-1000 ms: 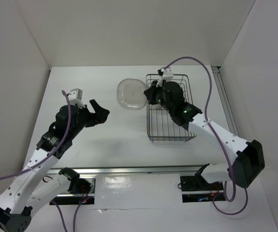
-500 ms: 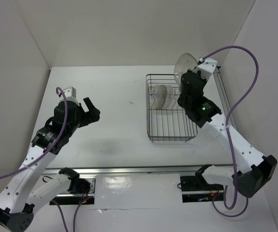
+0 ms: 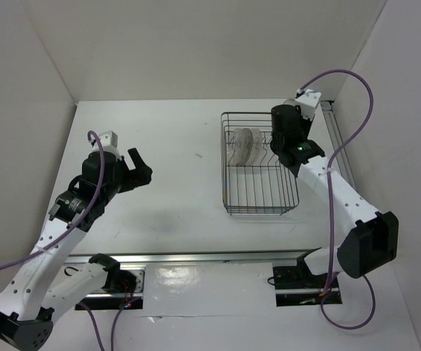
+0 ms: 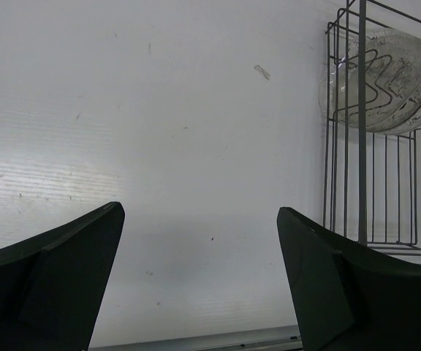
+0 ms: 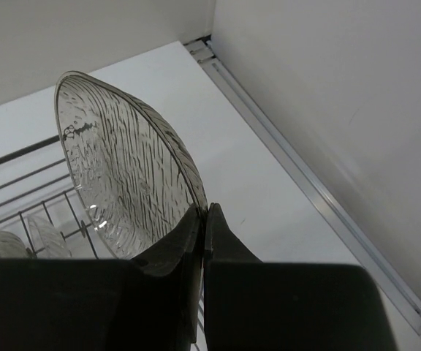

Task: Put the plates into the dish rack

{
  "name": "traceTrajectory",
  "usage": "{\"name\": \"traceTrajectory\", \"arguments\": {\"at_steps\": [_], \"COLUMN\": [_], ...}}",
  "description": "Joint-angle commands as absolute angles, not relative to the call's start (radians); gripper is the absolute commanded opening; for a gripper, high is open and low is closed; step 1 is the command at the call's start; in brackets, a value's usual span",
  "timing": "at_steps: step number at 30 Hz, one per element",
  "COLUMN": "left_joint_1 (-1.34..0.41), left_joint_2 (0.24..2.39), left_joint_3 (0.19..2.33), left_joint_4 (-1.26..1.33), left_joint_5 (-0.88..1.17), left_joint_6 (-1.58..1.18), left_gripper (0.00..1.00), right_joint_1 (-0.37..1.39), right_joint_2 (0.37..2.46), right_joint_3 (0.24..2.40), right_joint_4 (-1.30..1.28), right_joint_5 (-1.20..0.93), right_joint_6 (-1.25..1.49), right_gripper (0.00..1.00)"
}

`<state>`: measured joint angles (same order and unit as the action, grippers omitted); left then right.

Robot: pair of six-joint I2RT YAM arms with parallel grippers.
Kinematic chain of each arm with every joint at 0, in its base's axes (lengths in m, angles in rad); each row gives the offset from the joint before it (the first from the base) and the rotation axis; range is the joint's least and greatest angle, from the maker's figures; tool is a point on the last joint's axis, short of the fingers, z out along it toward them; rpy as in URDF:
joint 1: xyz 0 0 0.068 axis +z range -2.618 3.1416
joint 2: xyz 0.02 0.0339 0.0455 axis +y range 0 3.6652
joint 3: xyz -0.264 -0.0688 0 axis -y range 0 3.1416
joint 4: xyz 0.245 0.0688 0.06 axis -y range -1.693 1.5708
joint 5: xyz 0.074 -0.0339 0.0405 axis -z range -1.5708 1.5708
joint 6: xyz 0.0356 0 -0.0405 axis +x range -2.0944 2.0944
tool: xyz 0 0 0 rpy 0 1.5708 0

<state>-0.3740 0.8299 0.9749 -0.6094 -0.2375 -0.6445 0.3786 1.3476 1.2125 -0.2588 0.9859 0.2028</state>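
left gripper (image 3: 139, 164): jaws spread wide with nothing between them, hovering over the bare table (image 3: 181, 197), well apart from the rack.
dish rack (image 3: 262, 210): sits on the right half of the table; its nearer rows look free.
racked plates (image 3: 243, 146): three pale ones, it seems, standing on edge in the far left part of the rack; the left wrist view shows them through the wires (image 4: 386, 80).
right gripper (image 5: 204, 219): over the rack's far right part, fingers pressed together on the rim of the held plate.
held plate (image 5: 123, 172): smoky and ribbed, up on edge and leaning a little, not seated yet.
step in hand: most likely lowering this plate into a slot.
doing it well: turn its face parallel to the racked plates, line the lower edge over a free gap beside them, and come straight down slowly. let go only once the rim rests on the base wires.
risk: the pinch on the rim is thin, so the plate may pivot or slip if its edge catches a wire.
fourth plate: the held one.
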Motion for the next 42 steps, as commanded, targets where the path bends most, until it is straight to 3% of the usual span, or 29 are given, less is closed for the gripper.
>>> {"name": "traceTrajectory", "arguments": {"at_steps": [1, 30, 35, 42], "left_joint_1": [-0.357, -0.279, -0.279, -0.279], "left_joint_2": [0.827, 0.818, 0.818, 0.808], "left_joint_3": [0.968, 0.94, 0.94, 0.94], "left_joint_4": [-0.571, -0.532, -0.532, -0.532], "left_joint_5": [-0.21, -0.086, -0.086, -0.077], "left_joint_6": [-0.615, -0.597, -0.597, -0.588], "left_gripper": [1.0, 1.0, 1.0, 1.0], "right_joint_1": [0.371, 0.42, 0.43, 0.439], "right_joint_2": [1.365, 1.614, 1.623, 1.658], "right_joint_3": [1.21, 1.19, 1.19, 1.204], "right_joint_4": [-0.236, -0.158, -0.158, -0.158], "right_joint_5": [0.959, 0.98, 0.971, 0.925], "right_joint_6": [0.23, 0.239, 0.248, 0.249], "right_gripper": [0.0, 0.0, 0.11, 0.37]}}
